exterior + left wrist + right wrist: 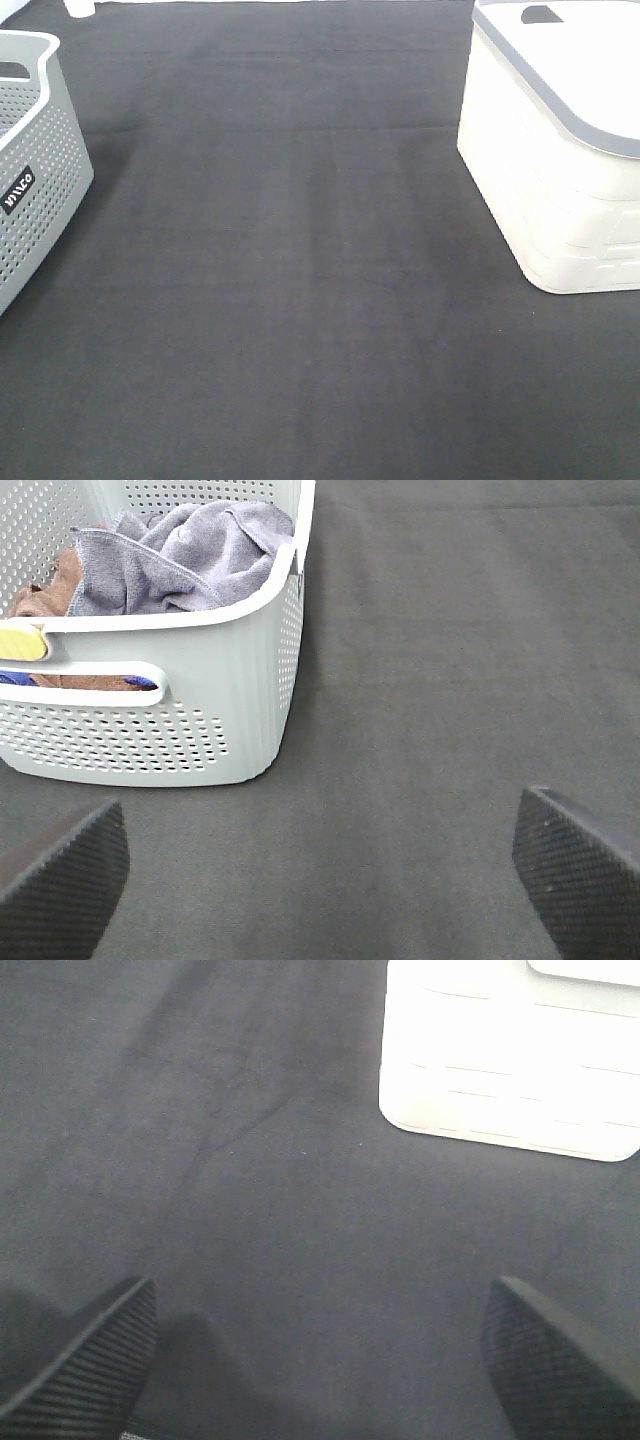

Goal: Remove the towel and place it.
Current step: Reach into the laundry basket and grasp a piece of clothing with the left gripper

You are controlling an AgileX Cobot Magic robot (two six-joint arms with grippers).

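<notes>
The grey-lavender towel (190, 555) lies crumpled on top of other cloths inside the perforated grey basket (180, 720), seen in the left wrist view. My left gripper (320, 880) hovers open above the black covering, a little way short of the basket's near wall, with nothing between its fingers. My right gripper (320, 1360) is open too, over bare covering near the white box (510, 1060). Neither gripper shows in the exterior high view, where the basket (35, 170) stands at the left edge.
A white lidded box (560, 160) with a grey-rimmed lid stands at the right. A brown cloth (45, 585) and a yellow item (22, 643) also lie in the basket. Black covering (300, 300) spreads between the two containers.
</notes>
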